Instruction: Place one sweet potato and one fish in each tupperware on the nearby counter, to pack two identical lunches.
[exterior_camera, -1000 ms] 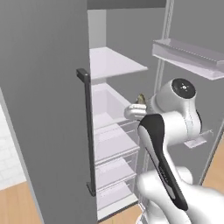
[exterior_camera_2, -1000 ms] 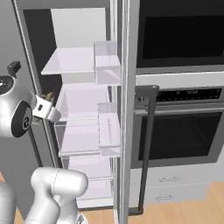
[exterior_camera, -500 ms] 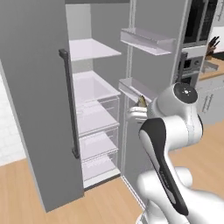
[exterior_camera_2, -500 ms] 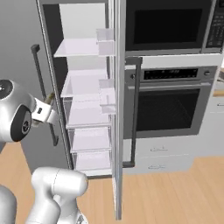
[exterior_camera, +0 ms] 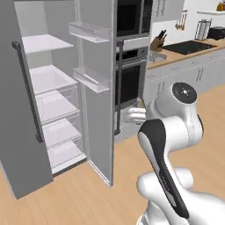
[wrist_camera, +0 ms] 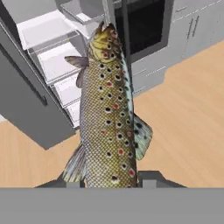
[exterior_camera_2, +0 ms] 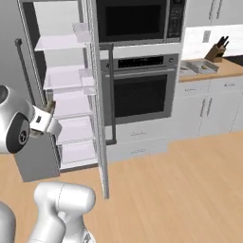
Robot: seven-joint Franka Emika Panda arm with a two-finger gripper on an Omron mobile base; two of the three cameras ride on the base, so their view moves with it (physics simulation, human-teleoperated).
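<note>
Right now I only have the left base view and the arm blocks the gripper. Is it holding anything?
Observer: Yes. In the hand view the gripper is shut on a fish with a spotted brown body.
Operator: How does it sit in the fingers?
Observer: Lengthwise along the gripper. The finger tips flank its near end, and the far end points toward the open fridge.
Operator: Are the trays by the knife block loaded? I can't see into them.
Observer: In the right base view, two tupperwares sit on the counter beside the knife block. Something small and brownish lies in one of them, too small to name.
</note>
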